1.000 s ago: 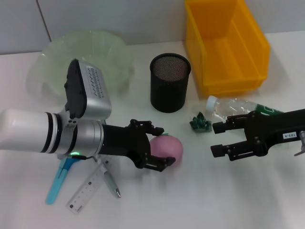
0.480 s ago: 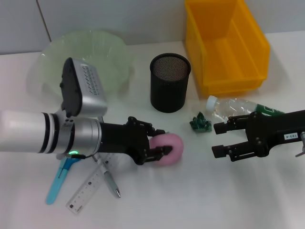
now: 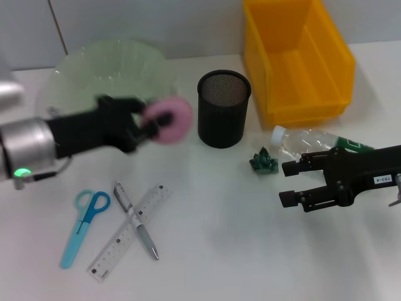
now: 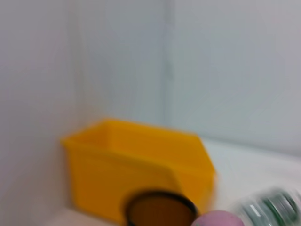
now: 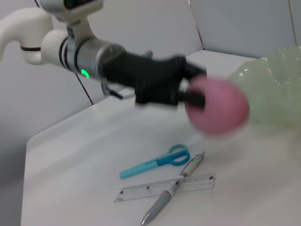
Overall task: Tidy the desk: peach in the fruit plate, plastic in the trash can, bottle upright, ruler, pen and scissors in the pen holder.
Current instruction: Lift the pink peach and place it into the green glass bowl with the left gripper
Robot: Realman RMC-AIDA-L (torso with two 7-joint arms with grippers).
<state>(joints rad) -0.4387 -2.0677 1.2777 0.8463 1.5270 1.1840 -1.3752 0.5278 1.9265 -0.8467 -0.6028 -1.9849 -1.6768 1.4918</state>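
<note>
Left tool [image 3: 149, 122] pinches the pink peach [image 3: 169, 120], held above the surface just beside the green fruit plate [image 3: 81, 72] rim. Right tool [image 3: 289, 183] hangs spread, holding nothing, beside the lying bottle [image 3: 307, 140].
</note>
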